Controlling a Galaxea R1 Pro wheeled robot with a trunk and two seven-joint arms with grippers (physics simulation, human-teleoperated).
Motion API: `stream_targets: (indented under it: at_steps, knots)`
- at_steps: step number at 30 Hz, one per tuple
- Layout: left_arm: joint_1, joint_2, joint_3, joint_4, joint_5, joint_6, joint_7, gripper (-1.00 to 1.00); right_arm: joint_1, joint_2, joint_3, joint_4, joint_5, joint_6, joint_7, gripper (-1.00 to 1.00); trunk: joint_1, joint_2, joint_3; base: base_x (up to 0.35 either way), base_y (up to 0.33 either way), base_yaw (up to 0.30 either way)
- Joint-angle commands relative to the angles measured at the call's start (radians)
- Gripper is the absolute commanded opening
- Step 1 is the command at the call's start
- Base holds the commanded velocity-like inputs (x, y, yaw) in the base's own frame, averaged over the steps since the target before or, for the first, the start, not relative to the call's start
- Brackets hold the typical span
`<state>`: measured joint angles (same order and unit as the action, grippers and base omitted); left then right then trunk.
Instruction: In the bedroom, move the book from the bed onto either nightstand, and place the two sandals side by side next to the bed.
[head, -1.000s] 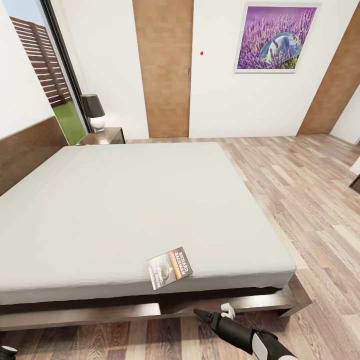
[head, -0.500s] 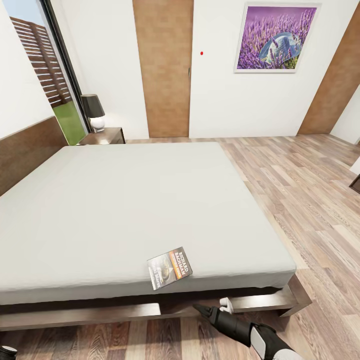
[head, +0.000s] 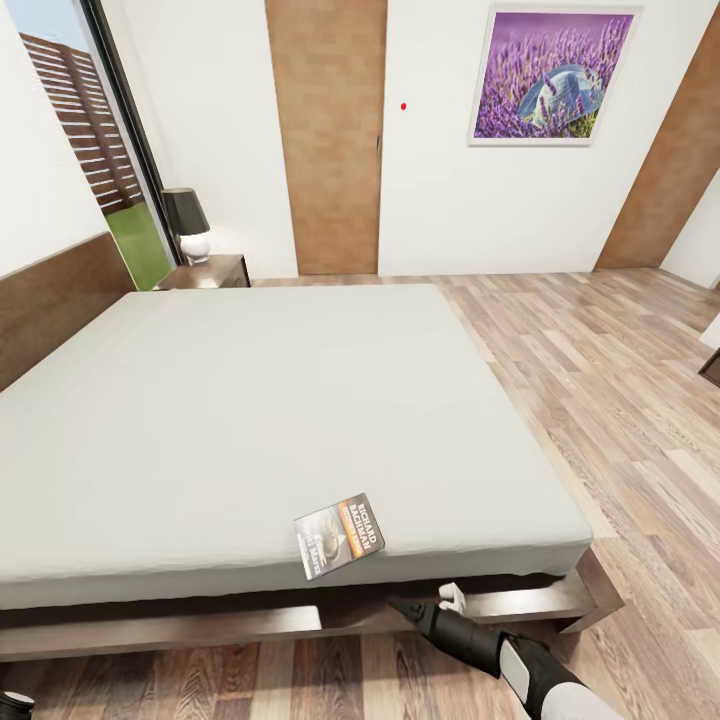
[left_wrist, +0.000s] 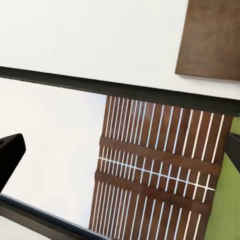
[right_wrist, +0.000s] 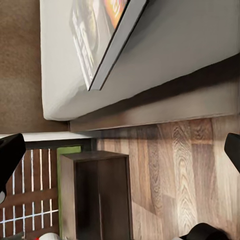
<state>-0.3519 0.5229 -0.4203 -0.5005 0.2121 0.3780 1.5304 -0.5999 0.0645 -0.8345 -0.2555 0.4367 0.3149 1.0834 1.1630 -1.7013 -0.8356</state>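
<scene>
The book (head: 340, 535) lies flat on the bed (head: 250, 420), close to the near edge, with one corner poking out a little past the mattress. So the book job is not done yet. It has to go onto a nightstand (head: 210, 272), and the one in the head view is far away, at the other side of the bed by the headboard, with a lamp (head: 188, 225) on top.

The right gripper (head: 425, 604) is low down, in front of the bed frame and just under the book. It is not touching the book. In the right wrist view the book (right_wrist: 100, 35) sits at the bed's edge, and the two dark fingertips (right_wrist: 10, 152) show far apart at the sides, so the fingers are wide and hold nothing. I think the arm is getting ready to pick the book up.

In the left wrist view the left gripper (left_wrist: 120, 155) points at a window with a brown fence outside. Its fingers are wide too, and hold nothing.

No blue sandals can be seen near the bed, so I think that job is left as well. Nearly everything is left to do.
</scene>
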Motion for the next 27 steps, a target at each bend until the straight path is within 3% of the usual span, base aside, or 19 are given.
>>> stream_targets:
  at_steps: [1,8,18,23,27]
  knots:
    - [-0.001,0.002,-0.008,-0.001,0.010,0.011,0.007,1.00,-0.001,0.001,-0.008,-0.003,0.007,0.010,0.005,1.00,0.004,-0.008,-0.004,0.000,0.000,0.000]
    - [-0.001,0.002,-0.008,-0.001,0.010,0.012,0.007,1.00,-0.008,0.000,-0.008,-0.004,0.008,0.008,0.002,1.00,0.031,-0.057,-0.026,0.000,0.000,0.000]
    - [-0.001,0.002,-0.009,-0.001,0.010,0.012,0.007,1.00,-0.011,-0.002,-0.008,-0.003,0.008,0.002,0.001,1.00,0.031,-0.057,-0.026,0.000,0.000,0.000]
    - [-0.001,0.002,-0.009,-0.001,0.010,0.012,0.007,1.00,-0.012,-0.002,-0.007,-0.003,0.008,-0.016,0.001,1.00,0.050,-0.092,-0.042,0.000,0.000,0.000]
    - [-0.001,0.002,-0.009,-0.001,0.010,0.012,0.007,1.00,-0.013,-0.001,-0.007,-0.003,0.008,-0.023,0.001,1.00,0.050,-0.092,-0.042,0.000,0.000,0.000]
